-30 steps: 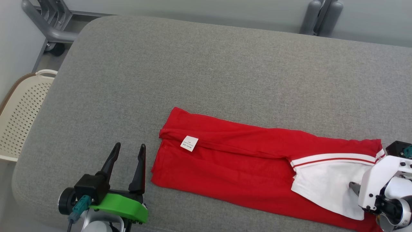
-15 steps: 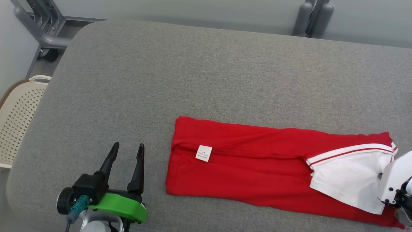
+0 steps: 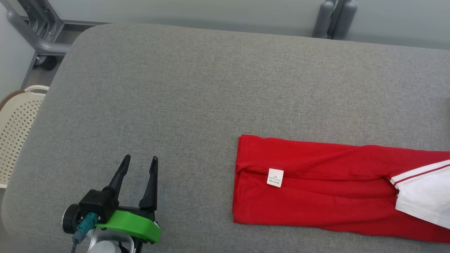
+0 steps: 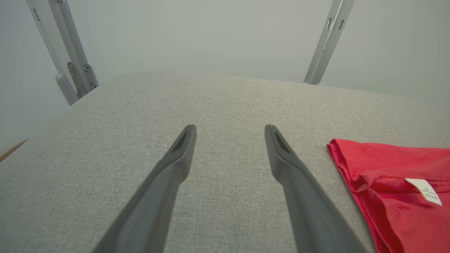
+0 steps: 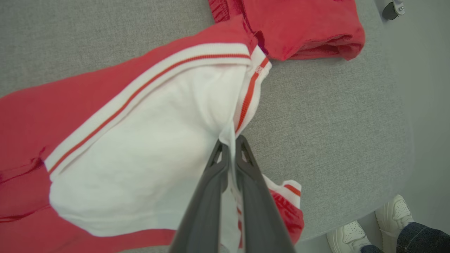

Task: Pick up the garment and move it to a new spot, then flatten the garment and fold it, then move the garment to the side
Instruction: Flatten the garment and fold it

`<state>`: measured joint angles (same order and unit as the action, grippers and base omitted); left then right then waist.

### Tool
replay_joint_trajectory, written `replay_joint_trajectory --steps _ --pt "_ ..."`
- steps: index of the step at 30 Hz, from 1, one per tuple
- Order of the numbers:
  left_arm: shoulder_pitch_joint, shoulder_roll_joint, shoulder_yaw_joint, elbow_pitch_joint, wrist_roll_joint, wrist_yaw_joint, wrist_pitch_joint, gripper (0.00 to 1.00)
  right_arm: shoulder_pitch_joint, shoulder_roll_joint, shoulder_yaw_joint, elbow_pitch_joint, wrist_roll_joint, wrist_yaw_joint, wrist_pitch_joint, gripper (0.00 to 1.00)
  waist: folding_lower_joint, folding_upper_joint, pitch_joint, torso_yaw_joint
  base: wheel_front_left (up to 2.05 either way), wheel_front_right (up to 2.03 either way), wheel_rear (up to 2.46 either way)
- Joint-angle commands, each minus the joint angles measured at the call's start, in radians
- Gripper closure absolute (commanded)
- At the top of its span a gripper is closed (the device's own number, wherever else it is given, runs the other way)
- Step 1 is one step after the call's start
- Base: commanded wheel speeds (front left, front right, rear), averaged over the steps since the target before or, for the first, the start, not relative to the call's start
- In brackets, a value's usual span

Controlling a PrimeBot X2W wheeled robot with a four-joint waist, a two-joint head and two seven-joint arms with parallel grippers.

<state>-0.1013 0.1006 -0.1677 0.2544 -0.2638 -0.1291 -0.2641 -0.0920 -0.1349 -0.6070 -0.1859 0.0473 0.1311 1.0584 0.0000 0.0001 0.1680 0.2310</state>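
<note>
Currently, the right gripper (image 5: 230,143) is pressed together, pinching the white panel (image 5: 147,140) of the red garment (image 3: 316,196), which lies folded lengthwise on the gray padded surface (image 3: 175,88). The left gripper (image 3: 140,159) stands spread, apart from the garment.

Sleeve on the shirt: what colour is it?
The sleeve is white with a red stripe; clearest in the right wrist view.
</note>
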Motion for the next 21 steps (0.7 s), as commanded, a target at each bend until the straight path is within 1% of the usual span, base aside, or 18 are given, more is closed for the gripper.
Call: replay_joint_trajectory --steps 1,5,9,12,15,21 --pt "-0.002 -0.001 0.001 -0.003 -0.011 -0.002 0.0 0.0 0.009 -0.008 0.002 -0.019 -0.005 -0.001 0.01 1.0 0.0 -0.0001 -0.001 -0.001 0.0 0.0 0.0" --pt "-0.004 -0.003 -0.002 -0.003 -0.01 -0.002 0.0 0.0 0.033 -0.015 0.029 -0.07 0.013 -0.001 0.04 1.0 0.0 -0.0001 -0.008 0.003 0.0 0.0 0.0" --pt "0.006 -0.001 -0.003 0.003 -0.006 -0.002 0.0 0.0 0.063 -0.019 0.118 -0.11 0.052 -0.001 0.068 1.0 0.0 -0.0001 -0.017 0.001 0.0 0.0 0.0" --pt "0.009 -0.001 -0.006 0.008 -0.007 -0.002 0.0 0.0 0.071 -0.027 0.21 -0.128 0.082 -0.001 0.084 1.0 0.0 -0.0001 -0.022 -0.001 0.0 0.0 0.0" --pt "0.008 -0.001 -0.012 0.011 -0.01 -0.002 0.0 0.0 0.07 -0.044 0.326 -0.128 0.105 -0.001 0.096 1.0 0.0 -0.0001 -0.027 -0.002 0.0 0.0 0.0" --pt "0.001 0.001 -0.025 0.02 -0.012 -0.002 0.0 0.0 0.002 -0.084 0.562 -0.075 0.153 -0.001 0.109 1.0 0.0 -0.0001 -0.036 0.002 0.0 0.0 0.0"
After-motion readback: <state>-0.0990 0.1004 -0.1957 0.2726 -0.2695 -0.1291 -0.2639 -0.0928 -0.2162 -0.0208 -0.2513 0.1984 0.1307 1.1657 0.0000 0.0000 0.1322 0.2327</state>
